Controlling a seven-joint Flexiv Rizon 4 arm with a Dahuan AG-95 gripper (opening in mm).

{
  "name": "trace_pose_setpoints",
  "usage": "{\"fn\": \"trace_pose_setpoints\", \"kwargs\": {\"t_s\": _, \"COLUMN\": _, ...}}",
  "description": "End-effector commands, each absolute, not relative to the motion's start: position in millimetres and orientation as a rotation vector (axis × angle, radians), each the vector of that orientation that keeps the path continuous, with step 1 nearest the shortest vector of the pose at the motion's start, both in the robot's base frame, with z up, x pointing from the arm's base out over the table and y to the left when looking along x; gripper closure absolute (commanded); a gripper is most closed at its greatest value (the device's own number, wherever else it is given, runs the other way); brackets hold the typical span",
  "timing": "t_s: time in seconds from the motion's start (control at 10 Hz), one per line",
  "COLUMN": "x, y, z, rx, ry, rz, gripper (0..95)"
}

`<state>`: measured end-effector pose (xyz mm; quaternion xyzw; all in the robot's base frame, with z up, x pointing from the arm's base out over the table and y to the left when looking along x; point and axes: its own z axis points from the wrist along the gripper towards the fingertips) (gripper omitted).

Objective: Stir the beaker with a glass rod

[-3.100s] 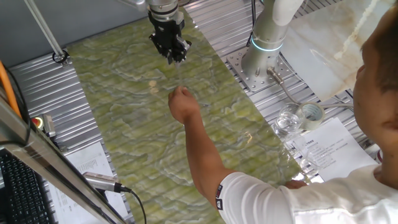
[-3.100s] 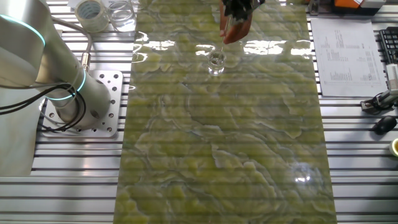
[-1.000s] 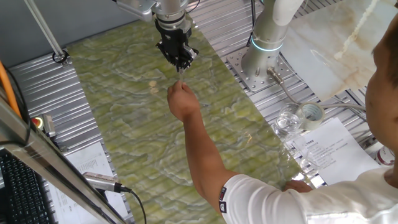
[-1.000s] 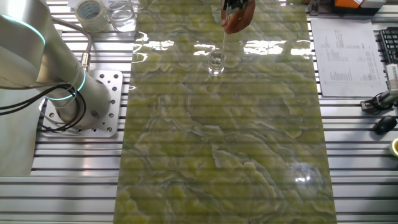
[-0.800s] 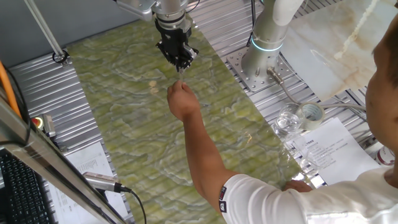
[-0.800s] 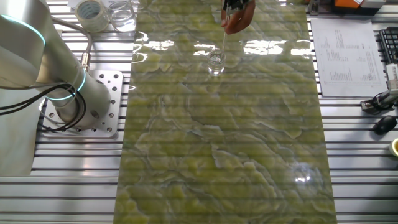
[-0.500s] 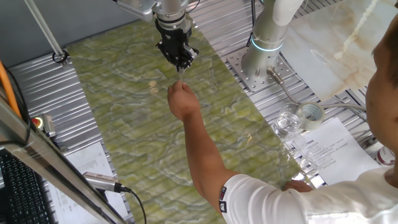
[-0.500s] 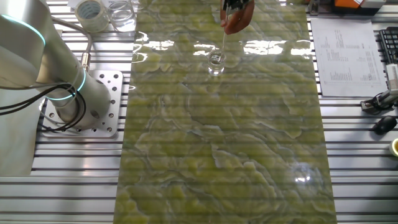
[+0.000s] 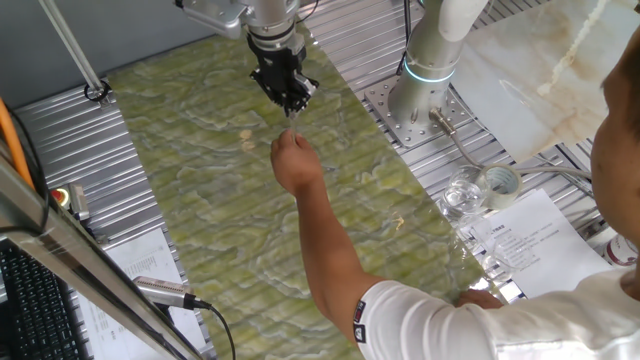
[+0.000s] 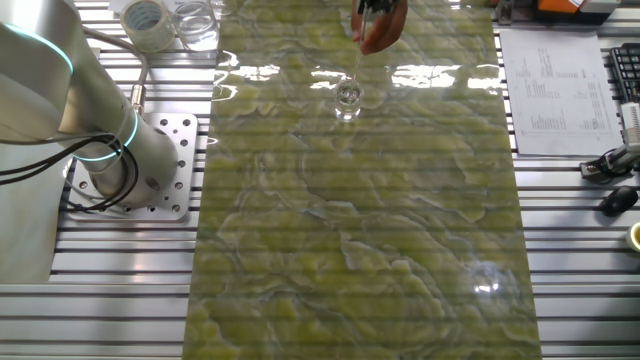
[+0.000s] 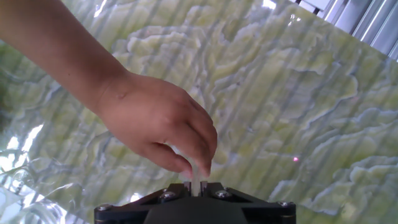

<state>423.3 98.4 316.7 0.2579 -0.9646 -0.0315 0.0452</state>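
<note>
Above beaker (image 10: 347, 99), hand (image 9: 290, 108) pinching glass rod (image 10: 357, 62)

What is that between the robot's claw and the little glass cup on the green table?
A person's hand, pinching the thin glass rod just below the gripper. In the other fixed view, the rod runs from the hand down to the beaker.

Lighting: bright, even, overhead. Glare: white patches on the glossy table (image 10: 300, 200) along its far edge, which I read as lamp reflections. Shadows: soft, faint. Focus: both fixed views sharp; my hand view shows the person's hand (image 11: 155, 127) reasonably sharp too.
</note>
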Motion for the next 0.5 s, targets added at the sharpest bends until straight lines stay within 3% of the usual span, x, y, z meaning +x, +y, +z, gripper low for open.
{"fn": "trace_pose_setpoints", "kwargs": {"t_s": 0.1, "x": 423.5, "y": 103.1, "z": 315.8, "rx": 0.789, "ry": -2.947, "rz": -0.093, "gripper": 95.0}}
{"fn": "trace_pose_setpoints", "kwargs": {"t_s": 0.5, "x": 427.3, "y": 109.3, "z": 316.3, "rx": 0.776, "ry": -2.917, "rz": -0.089, "gripper": 95.0}}
